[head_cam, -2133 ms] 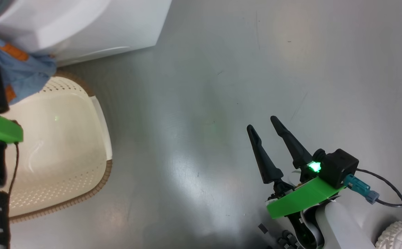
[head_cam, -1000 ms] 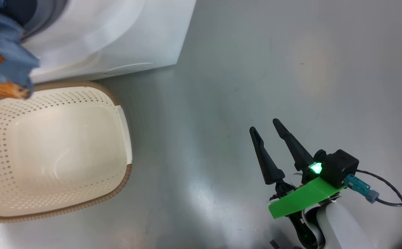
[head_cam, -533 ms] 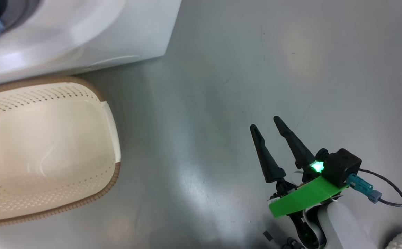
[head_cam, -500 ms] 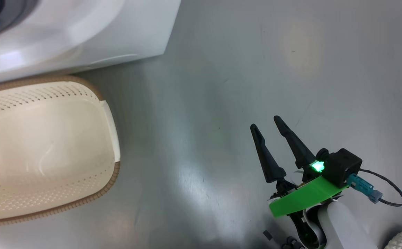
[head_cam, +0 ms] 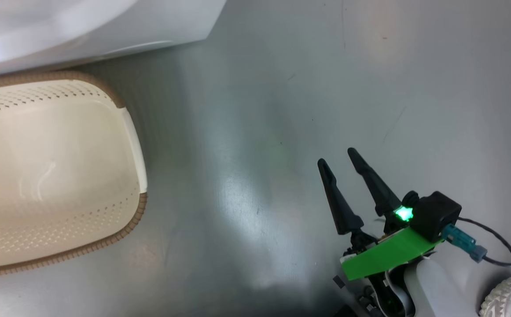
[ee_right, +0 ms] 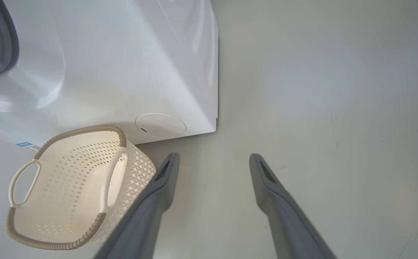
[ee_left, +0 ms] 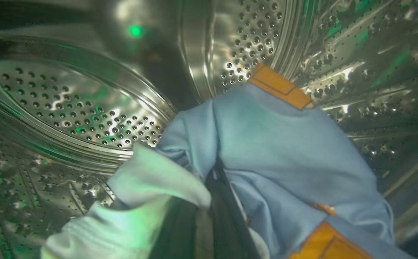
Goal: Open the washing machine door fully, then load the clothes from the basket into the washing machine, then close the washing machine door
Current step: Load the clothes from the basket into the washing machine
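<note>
Right gripper [head_cam: 336,156] low at the right of the head view, over bare grey floor [head_cam: 281,88], its two dark fingers spread wide with nothing between them; the right wrist view shows the same gap [ee_right: 214,156] with only floor behind it. Left gripper [ee_left: 216,180] in the left wrist view: jaws pressed together, pinching the clothes [ee_left: 273,144], with light-blue fabric bunched round the dark fingers, white lining [ee_left: 151,180] folded to one side and an orange patch [ee_left: 281,86] at the far edge of the bundle. Beyond the bundle, the perforated steel drum [ee_left: 68,104] curves round on all sides, so the clothes hang inside the washing machine. The basket [head_cam: 136,215] stands on the floor to the robot's left, well apart from the right gripper, its cream bottom and perforated walls in plain sight. Its brown rim [ee_right: 68,133] sits just beside the foot of the washing machine [ee_right: 122,64]. Farther up the white front, the edge of the grey rubber ring [ee_right: 3,43] is visible.
</note>
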